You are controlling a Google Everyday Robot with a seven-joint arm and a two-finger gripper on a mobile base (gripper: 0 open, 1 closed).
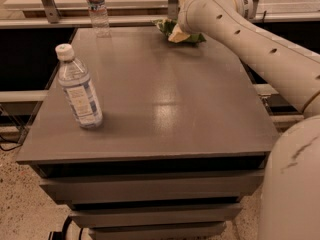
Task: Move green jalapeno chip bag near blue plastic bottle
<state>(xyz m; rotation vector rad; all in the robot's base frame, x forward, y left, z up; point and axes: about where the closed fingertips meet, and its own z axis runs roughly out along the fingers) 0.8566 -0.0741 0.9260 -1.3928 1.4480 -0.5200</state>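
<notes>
Clear plastic bottles, two: pale-labelled blue plastic bottle (pixel 79 88), dark-labelled bottle (pixel 97 9). Crinkly green jalapeno chip bag (pixel 194 38), one. Gripper (pixel 176 34), one, at the bag.

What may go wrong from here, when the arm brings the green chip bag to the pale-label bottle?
1. The green jalapeno chip bag lies at the far edge of the table, with the gripper at it; a weak grasp might push it off.
2. The blue plastic bottle stands upright near the left edge; the arriving bag might tip it.
</notes>
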